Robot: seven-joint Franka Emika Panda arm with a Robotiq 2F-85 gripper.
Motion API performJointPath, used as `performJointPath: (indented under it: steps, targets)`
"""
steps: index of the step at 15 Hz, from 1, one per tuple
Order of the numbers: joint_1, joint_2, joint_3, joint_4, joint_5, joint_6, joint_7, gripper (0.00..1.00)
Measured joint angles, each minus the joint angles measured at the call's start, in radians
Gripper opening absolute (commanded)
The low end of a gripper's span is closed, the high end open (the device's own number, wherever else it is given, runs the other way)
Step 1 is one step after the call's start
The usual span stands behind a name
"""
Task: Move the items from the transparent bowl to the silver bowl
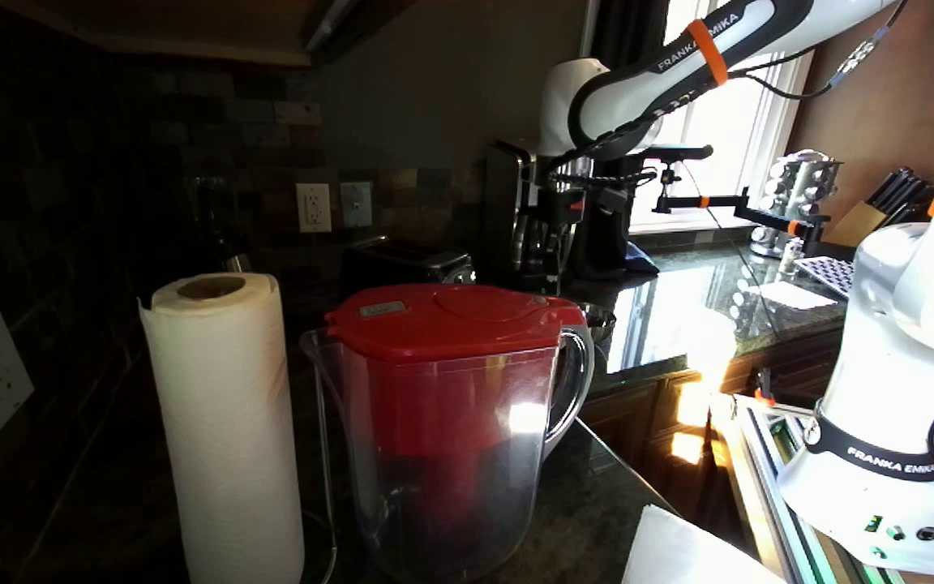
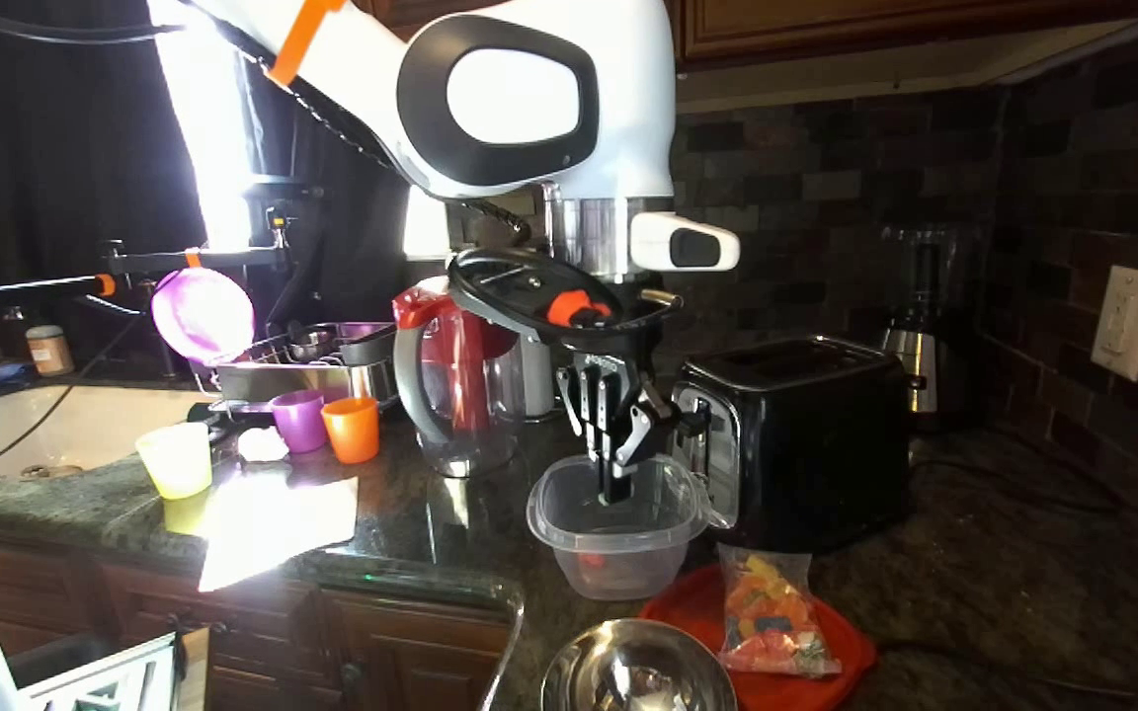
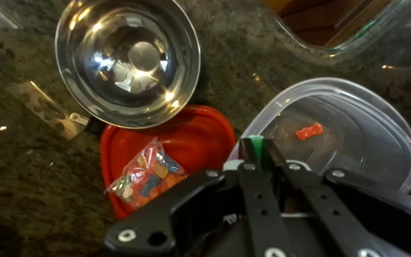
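Green item (image 3: 257,147) appears pinched in our claw (image 3: 259,141) at the transparent bowl (image 3: 359,134), where a red candy (image 3: 309,131) lies — right of the silver bowl (image 3: 143,57) in the wrist view. We'd clear the rim (image 3: 328,82), releasing low.

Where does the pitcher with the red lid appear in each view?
In an exterior view, the pitcher fills the lower centre, in front of the black toaster.
In an exterior view, the pitcher stands left of centre and of the toaster.
Wrist view: absent; the red piece under the candy bag is something else.
Shared landmark: the toaster, in both exterior views.
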State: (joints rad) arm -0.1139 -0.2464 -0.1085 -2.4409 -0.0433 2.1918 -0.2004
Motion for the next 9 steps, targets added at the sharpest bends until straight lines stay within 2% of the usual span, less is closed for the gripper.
performJointPath:
  steps: [9]
  targets:
    - [-0.071, -0.048, -0.054, -0.061, -0.039, -0.024, 0.010, 0.13]
